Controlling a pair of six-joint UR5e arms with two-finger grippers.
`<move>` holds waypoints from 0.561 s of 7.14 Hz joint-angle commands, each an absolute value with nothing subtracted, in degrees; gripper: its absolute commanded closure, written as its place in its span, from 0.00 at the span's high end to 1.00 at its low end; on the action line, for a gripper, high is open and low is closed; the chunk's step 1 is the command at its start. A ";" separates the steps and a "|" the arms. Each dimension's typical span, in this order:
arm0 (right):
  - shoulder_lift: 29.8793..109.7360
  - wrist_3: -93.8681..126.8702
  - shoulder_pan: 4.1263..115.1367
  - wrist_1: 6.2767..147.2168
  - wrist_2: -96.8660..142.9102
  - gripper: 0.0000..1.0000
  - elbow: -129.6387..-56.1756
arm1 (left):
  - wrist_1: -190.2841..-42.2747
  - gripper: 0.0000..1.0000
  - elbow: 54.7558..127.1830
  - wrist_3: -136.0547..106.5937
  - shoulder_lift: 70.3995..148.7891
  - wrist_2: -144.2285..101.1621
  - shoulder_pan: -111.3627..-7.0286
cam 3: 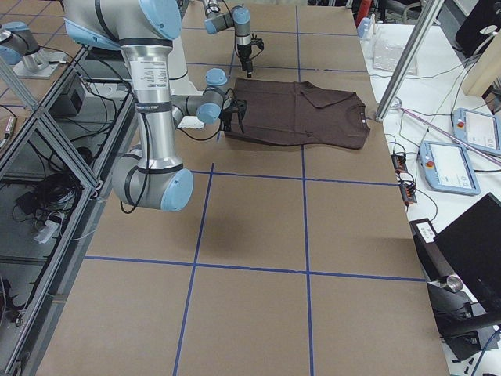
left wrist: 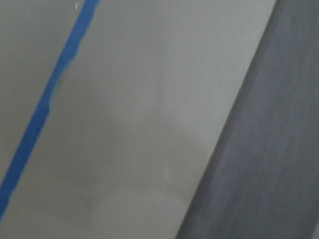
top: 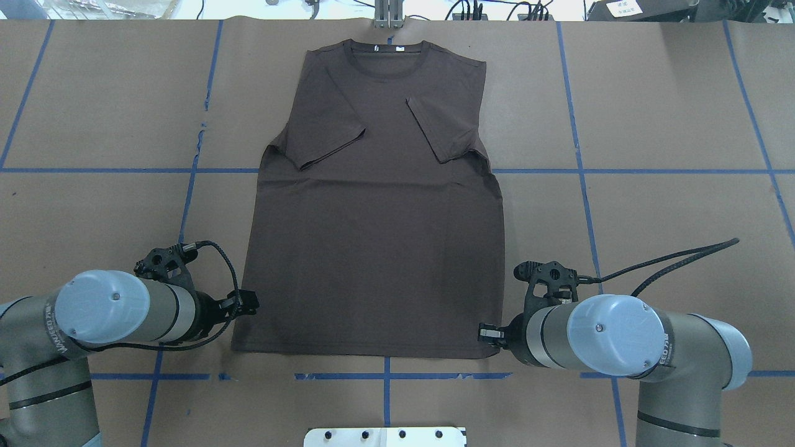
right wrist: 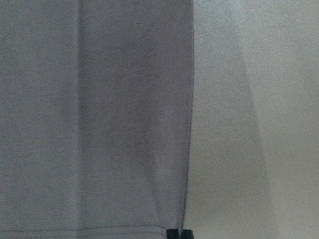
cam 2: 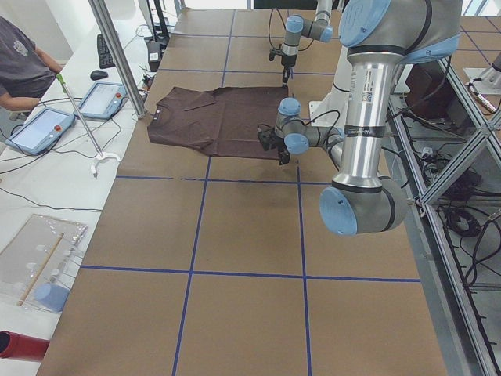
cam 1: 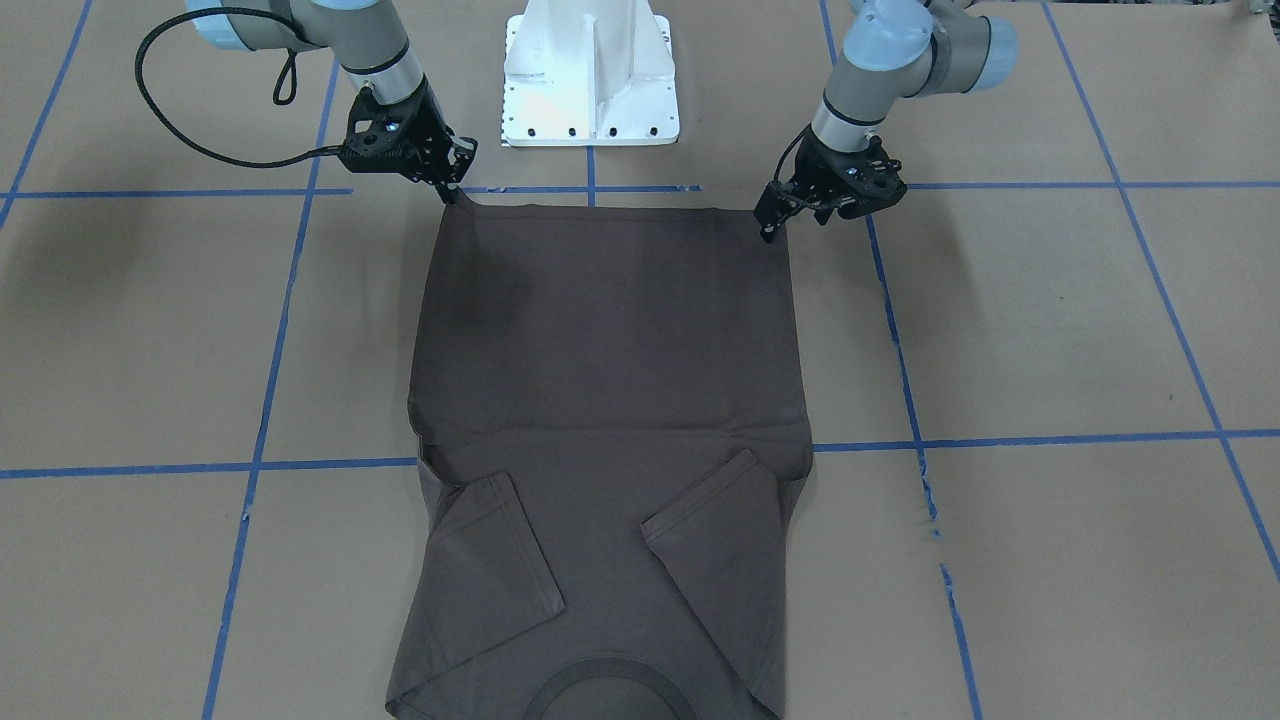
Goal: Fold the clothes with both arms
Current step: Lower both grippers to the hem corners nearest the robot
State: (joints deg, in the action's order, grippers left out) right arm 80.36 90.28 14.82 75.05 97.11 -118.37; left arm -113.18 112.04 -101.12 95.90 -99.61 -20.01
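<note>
The dark grey-brown T-shirt (top: 372, 236) lies flat on the paper, both sleeves folded in and the collar (top: 388, 59) at the far end from me. My right gripper (cam 1: 453, 192) is at the hem corner on its side. Its fingertips (right wrist: 178, 233) look closed on the corner, which peaks up slightly. My left gripper (cam 1: 790, 222) is at the other hem corner, low over the shirt's side edge (left wrist: 234, 129). Its fingers look spread, and none show in the left wrist view. Both also show in the overhead view, left (top: 249, 302) and right (top: 487, 333).
The white pedestal base (cam 1: 590, 75) stands behind the hem. Blue tape lines (top: 385, 376) grid the brown paper. A vertical metal post (cam 2: 117, 59) stands past the collar. An operator (cam 2: 19, 66) with tablets sits beyond the far table edge.
</note>
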 commanded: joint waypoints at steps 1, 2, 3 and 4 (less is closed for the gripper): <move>80.33 90.26 14.85 75.06 97.12 0.00 -118.48 | -112.76 0.97 111.97 -102.22 95.89 -98.88 -18.81; 80.33 90.26 14.85 75.06 97.21 0.00 -118.82 | -111.72 0.97 111.97 -102.48 96.24 -98.88 -18.55; 80.33 90.26 15.03 75.06 97.29 0.00 -118.83 | -109.53 0.96 111.89 -103.44 98.24 -98.35 -17.33; 80.33 90.26 15.20 75.06 97.29 0.00 -118.83 | -107.08 0.95 111.88 -103.97 99.48 -98.18 -16.10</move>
State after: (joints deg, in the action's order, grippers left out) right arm 80.33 90.27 15.01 75.06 97.25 -118.78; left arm -109.81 111.92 -103.19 97.82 -98.50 -17.50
